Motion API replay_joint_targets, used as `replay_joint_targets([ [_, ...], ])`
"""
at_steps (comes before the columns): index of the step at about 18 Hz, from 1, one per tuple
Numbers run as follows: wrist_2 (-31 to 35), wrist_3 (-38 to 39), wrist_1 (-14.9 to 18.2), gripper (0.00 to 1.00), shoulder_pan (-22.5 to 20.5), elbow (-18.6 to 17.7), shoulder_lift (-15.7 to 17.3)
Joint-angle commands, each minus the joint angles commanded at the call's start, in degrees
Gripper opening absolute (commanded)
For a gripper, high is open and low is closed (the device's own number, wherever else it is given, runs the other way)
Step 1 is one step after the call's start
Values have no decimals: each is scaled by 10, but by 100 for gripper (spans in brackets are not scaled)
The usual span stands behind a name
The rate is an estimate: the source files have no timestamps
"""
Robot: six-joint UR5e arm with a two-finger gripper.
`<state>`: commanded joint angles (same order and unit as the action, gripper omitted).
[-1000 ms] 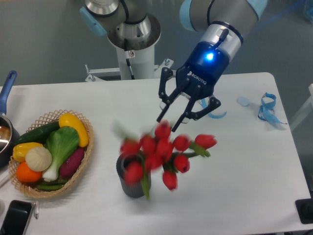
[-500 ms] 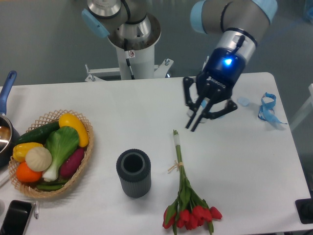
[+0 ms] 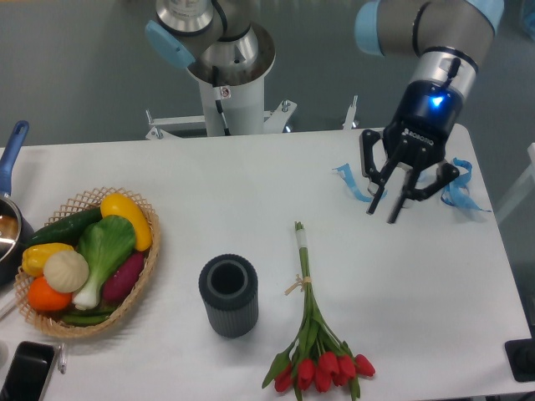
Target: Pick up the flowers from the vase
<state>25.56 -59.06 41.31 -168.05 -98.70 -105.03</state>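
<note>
1. Flowers [image 3: 316, 347] lie flat on the white table [image 3: 209, 192], out of the vase [image 3: 228, 296] and just to its right, apart from it. The red buds cluster near the table's front edge, and the long green stems run up and away from it, bound mid-stem by a pale tie, with a whitish wrap near the cut ends.
2. The vase stands upright between the basket [image 3: 125, 311] and the flowers. It is a short, dark grey cylinder with fine vertical ribs and a dark open mouth with nothing in it.
3. The gripper [image 3: 382, 209] hangs over the far right part of the table, well apart from the flowers. Its two dark fingers [image 3: 374, 200] point down and toward the front left, spread a moderate way apart with nothing between them.
4. The arm comes in from the upper right: grey tube, pale blue joint caps, then a dark blue glossy wrist with a lit blue spot.
5. Light blue ribbon [image 3: 456, 185] lies curled on the table beside and behind the gripper.
6. The woven wicker basket sits at the left, holding a yellow pepper [image 3: 127, 219], a leafy green with a white stalk [image 3: 102, 255], an orange [image 3: 46, 294] and other produce.
7. At the left edge are a blue-handled pan [image 3: 8, 209] and a black phone [image 3: 25, 372].
</note>
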Motion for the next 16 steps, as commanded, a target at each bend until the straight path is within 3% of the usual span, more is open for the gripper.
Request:
replay_joint_targets([
  [5,50,-18,-1,100,-3,24,-1],
  [10,301,-39,1,100,12,53,13],
  [13,385,-49,3,100,49,54,12],
  [16,420,-48,4,100,69,54,7],
])
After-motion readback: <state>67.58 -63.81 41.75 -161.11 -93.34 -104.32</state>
